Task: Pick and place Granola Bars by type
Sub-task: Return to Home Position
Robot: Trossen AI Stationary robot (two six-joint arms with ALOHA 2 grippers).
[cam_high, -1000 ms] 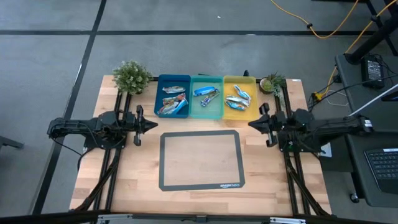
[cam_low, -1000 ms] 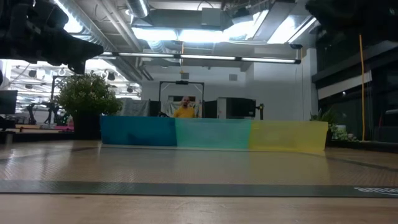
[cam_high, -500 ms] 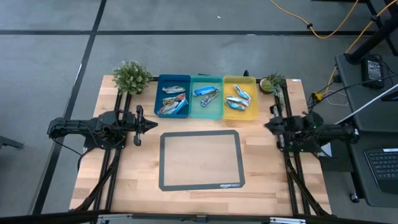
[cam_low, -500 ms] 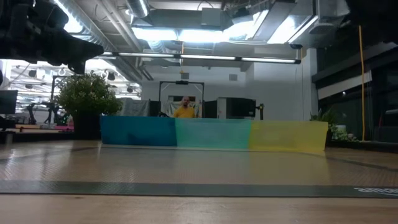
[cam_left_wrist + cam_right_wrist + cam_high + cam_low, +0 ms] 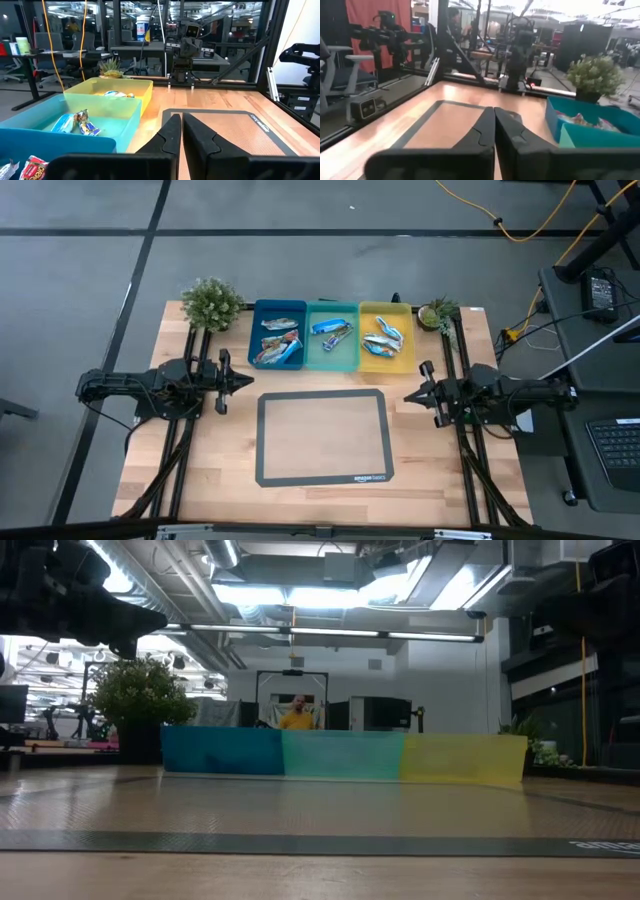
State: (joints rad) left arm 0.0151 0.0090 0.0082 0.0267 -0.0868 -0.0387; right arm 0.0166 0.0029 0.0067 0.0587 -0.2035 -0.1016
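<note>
All granola bars [image 5: 383, 340] lie in the far bins [image 5: 331, 368], beyond both pincers. The right pincer [image 5: 412, 393], closed and empty, points left over the desk [image 5: 420, 465]; the left pincer [image 5: 248, 382] is closed too.

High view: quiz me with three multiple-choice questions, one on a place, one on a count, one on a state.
1. Where is the teal bin?
A) between the blue bin and the yellow bin
B) on the floor
C) on a shelf
2. How many bins are there?
A) two
B) three
C) five
3. The right gripper has its jaws:
A) gripping something
B) wide open
C) shut, empty
Answers: 1 A, it is the middle of the row; 2 B, blue, teal and yellow; 3 C, the right wrist view shows them closed together with nothing between.
</note>
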